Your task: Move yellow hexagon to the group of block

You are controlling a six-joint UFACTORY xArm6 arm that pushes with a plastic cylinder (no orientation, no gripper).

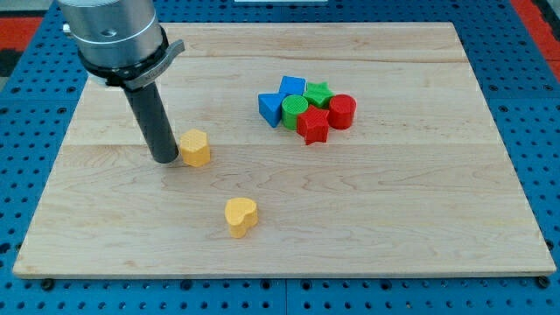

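Observation:
A yellow hexagon block (195,148) lies on the wooden board (394,201), left of the middle. My tip (165,160) stands right against its left side, touching or nearly touching. The group of blocks sits to the right near the view's top: a blue block (271,108), a second blue block (292,87), a green star (318,93), a green cylinder (295,109), a red star (312,126) and a red cylinder (341,111), all packed together. The hexagon is well apart from this group.
A yellow heart block (241,215) lies alone toward the view's bottom, below and right of the hexagon. The board rests on a blue pegboard table (525,52). The arm's grey body (114,35) rises at the view's top left.

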